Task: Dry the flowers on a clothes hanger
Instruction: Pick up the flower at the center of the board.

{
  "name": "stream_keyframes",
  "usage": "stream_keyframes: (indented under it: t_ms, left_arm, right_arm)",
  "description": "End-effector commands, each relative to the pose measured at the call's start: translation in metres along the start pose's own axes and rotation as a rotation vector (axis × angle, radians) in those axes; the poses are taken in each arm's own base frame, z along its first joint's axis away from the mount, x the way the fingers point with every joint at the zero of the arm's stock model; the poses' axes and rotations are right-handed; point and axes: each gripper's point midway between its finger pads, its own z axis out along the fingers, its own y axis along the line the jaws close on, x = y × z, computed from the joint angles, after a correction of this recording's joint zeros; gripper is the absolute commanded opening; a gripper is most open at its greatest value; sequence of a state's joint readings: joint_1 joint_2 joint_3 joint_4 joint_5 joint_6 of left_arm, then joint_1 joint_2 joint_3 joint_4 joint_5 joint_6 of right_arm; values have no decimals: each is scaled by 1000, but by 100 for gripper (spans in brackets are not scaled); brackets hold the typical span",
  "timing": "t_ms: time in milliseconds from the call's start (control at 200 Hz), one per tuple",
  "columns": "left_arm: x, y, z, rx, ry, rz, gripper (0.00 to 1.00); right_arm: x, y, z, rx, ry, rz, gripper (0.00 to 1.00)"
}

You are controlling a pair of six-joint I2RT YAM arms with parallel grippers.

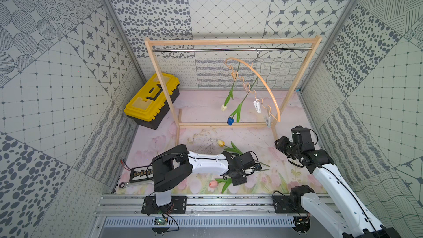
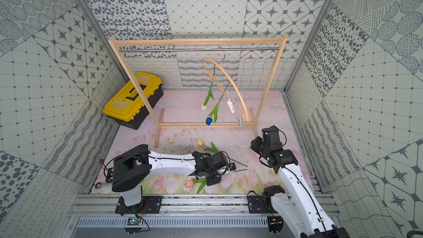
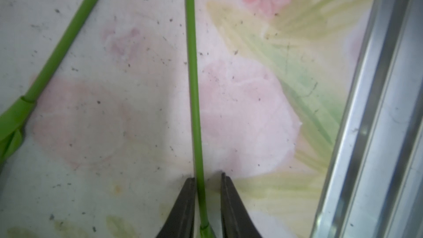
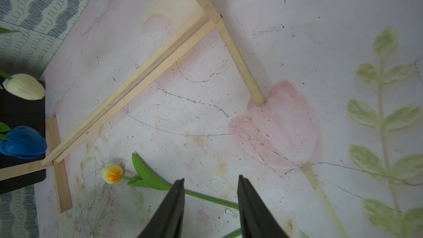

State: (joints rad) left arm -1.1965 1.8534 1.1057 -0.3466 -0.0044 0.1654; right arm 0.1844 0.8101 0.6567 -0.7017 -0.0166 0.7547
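**Left hand [image 3: 207, 176] astride pink tulip [image 1: 213, 183] stem**

Fingers parted around the stem on the table [image 1: 201, 113], a gap on one side, not clamped. Right hand [image 4: 210, 178] spread, empty, near yellow tulip [image 1: 220, 143] stem. White tulip [image 1: 223, 107] and blue tulip [image 1: 230, 121] hang head-down, pinned to hanger [image 1: 263, 83] on rack [image 1: 229, 41].

3 grey-patterned walls [image 1: 229, 19]; pink floral floor mat [image 1: 201, 111], scuffed; wooden frame [image 1: 229, 41] w/ steel rail [image 1: 206, 50]; yellow toolbox [image 1: 148, 97] back-left corner.
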Motion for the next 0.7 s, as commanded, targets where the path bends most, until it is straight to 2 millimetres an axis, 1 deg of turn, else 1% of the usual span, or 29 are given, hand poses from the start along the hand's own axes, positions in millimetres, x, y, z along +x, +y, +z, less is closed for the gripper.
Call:
stream_keyframes:
  t_ms: [0, 120, 195, 310, 390, 460, 525, 565, 640, 695]
  left_arm:
    - [6, 5, 18, -36, 45, 56, 19]
    - [4, 3, 24, -19, 50, 59, 9]
    - [5, 3, 26, -16, 55, 58, 0]
    - [5, 0, 22, -1, 44, 50, 0]
    - [-1, -1, 14, 16, 10, 41, 0]
    - [-11, -5, -1, 47, -28, 43, 0]
    - [-23, -12, -22, 94, -77, 61, 0]
    - [-30, -13, -35, 109, -110, 61, 0]
    - [-44, -4, -63, 137, -195, 2, 0]
    - [-53, 10, -81, 140, -264, -75, 0]
  right_arm:
    - [-7, 9, -5, -46, -27, 6, 40]
    - [-7, 9, -7, -48, -30, 5, 36]
    - [-8, 9, -10, -49, -36, 2, 35]
    - [-9, 10, -14, -56, -44, 3, 35]
    - [-10, 11, -15, -63, -49, 2, 34]
    - [-11, 12, -16, -70, -54, 3, 34]
    - [-12, 14, -19, -86, -64, 2, 33]
    - [-13, 17, -21, -102, -73, 0, 33]
    - [-16, 24, -28, -147, -92, -9, 33]
    - [-19, 37, -35, -219, -115, -28, 32]
